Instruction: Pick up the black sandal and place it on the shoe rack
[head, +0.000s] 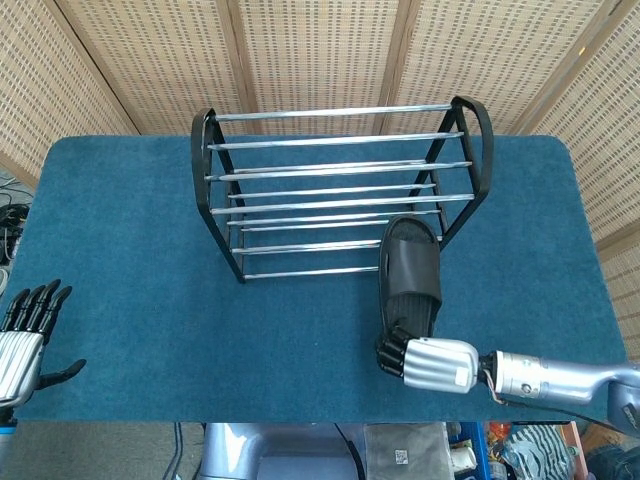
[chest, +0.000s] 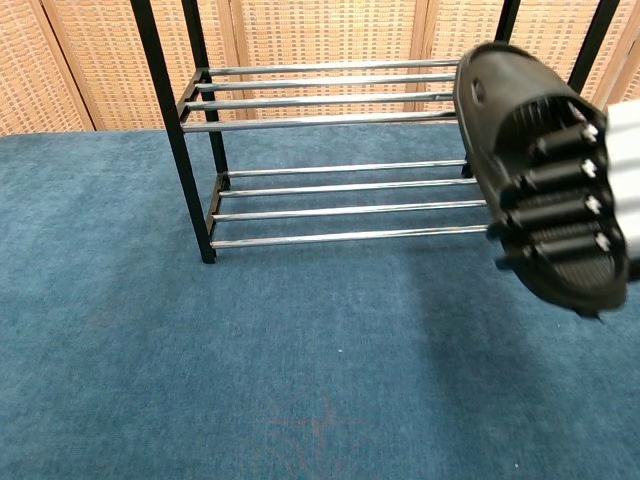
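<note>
My right hand grips the black sandal by its heel end and holds it off the table. The toe points toward the rack and overlaps the right front of the rack's rails in both views. The shoe rack is a black frame with chrome rails in three tiers, standing at the middle back of the blue table. All three tiers hold nothing. My left hand hovers over the table's front left corner, fingers spread, holding nothing.
The blue carpeted tabletop spreads bare to the left and in front of the rack. Woven wicker screens stand behind the table. The table's front edge lies close under my right hand.
</note>
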